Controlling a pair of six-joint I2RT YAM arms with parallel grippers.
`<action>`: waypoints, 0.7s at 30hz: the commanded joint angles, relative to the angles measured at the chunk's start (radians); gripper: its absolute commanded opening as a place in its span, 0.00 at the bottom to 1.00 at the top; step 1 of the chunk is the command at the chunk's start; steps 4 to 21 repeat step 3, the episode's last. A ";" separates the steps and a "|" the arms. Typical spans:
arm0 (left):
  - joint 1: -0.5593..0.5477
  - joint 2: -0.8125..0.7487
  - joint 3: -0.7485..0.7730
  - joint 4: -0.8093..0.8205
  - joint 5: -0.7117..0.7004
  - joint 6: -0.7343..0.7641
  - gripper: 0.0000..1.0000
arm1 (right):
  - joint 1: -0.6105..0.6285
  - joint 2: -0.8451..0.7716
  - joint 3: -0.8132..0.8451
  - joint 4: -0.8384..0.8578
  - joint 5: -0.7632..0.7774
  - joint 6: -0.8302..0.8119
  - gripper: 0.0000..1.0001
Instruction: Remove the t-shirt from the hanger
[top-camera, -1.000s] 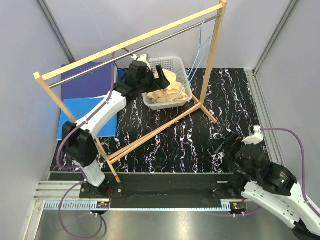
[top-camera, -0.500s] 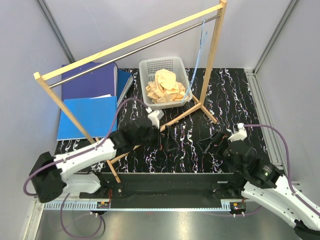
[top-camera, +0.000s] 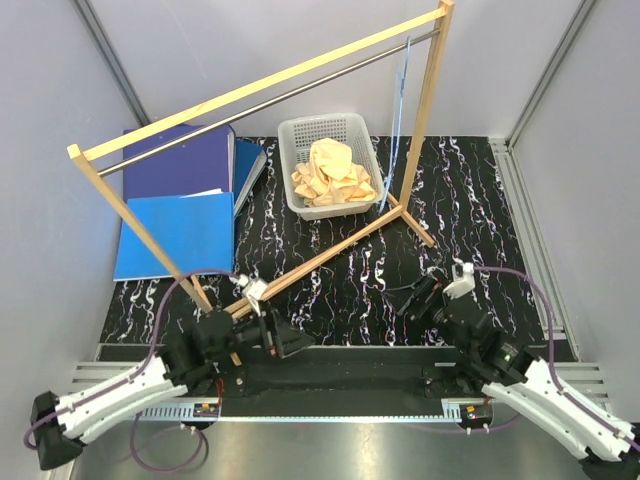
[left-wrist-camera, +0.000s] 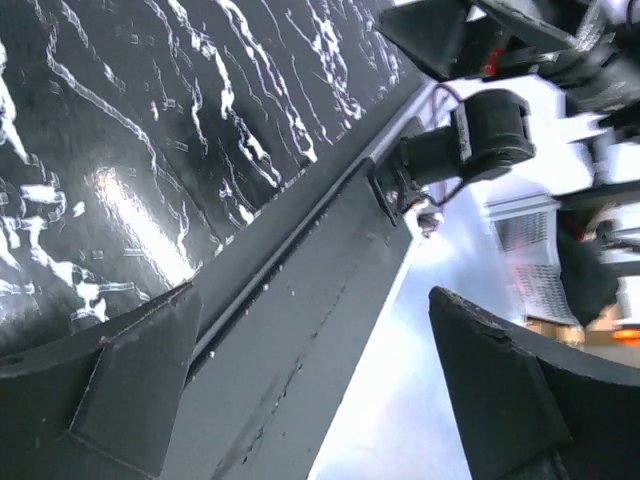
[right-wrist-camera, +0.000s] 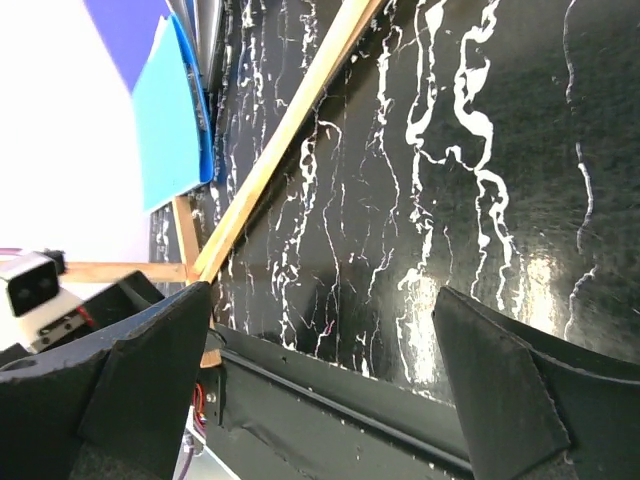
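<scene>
Top view: t-shirt (top-camera: 332, 172) bunched in basket (top-camera: 322, 121), off hanger (top-camera: 400, 110); hanger bare on rod (top-camera: 280, 98).
Change: left gripper (top-camera: 288, 340) withdrawn from basket to base; removal judged complete.
Left wrist: spread wide, empty.
Right wrist: right gripper (right-wrist-camera: 320, 360) spread wide, empty.

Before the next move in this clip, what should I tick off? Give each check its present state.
1. The t-shirt is off the hanger: ok, it lies crumpled in the white basket.
2. The hanger is bare: ok.
3. Its hook is seated on the metal rod: cannot tell, the wire is too thin to see.
4. The left gripper is open and empty: ok.
5. The right gripper is open and empty: ok.
</scene>
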 joint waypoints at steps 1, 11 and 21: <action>-0.005 -0.293 -0.147 0.097 0.033 -0.108 0.99 | 0.004 -0.092 -0.109 0.158 -0.038 0.055 1.00; -0.006 -0.426 -0.179 0.119 0.074 -0.145 0.99 | 0.004 -0.147 -0.144 0.233 -0.099 0.065 1.00; -0.006 -0.426 -0.179 0.119 0.074 -0.145 0.99 | 0.004 -0.147 -0.144 0.233 -0.099 0.065 1.00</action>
